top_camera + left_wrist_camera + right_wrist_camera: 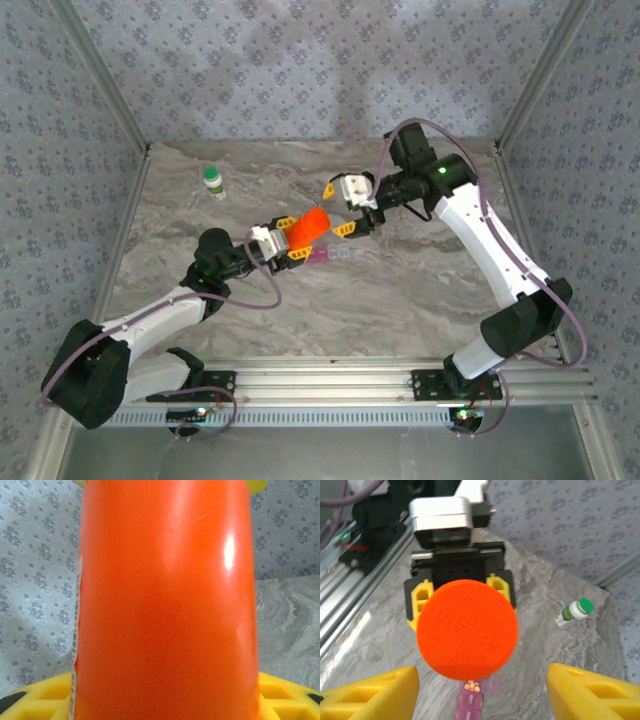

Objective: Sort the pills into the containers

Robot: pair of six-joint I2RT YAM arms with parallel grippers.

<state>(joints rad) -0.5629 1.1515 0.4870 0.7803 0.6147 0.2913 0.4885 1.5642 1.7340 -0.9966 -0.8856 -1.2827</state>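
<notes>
Orange bottle (165, 605) is nearest the left wrist cam, clamped between the yellow pads (280, 700) of the left gripper (291, 238) and held off the table, lying roughly level, free end aimed at 2 o'clock in the top view. Right gripper (337, 209) sits just off that end, jaws wide apart, nothing in them and not touching the bottle. Its wrist cam looks square at the bottle's closed round end face (466, 628); can't tell if that's the cap or the base. My read: a two-arm uncap or handover before pouring, sorting barely begun. Next move probably needs the right jaws centred on that end, then closed while the left holds firm. Off-centre contact could knock the bottle askew. Room: patterned grey-blue walls (300, 70) on three sides, with metal frame posts (100, 80) at the corners. Marbled tabletop (400, 300), with an aluminium rail (330, 385) at 6 o'clock carrying both arm bases. Green-capped white bottle (213, 181) stands well apart at 10 o'clock. Pill box (330, 256), pink and clear, lies flat near table centre, just under the orange bottle. One pink cell holds a few pale pills (472, 685).
</notes>
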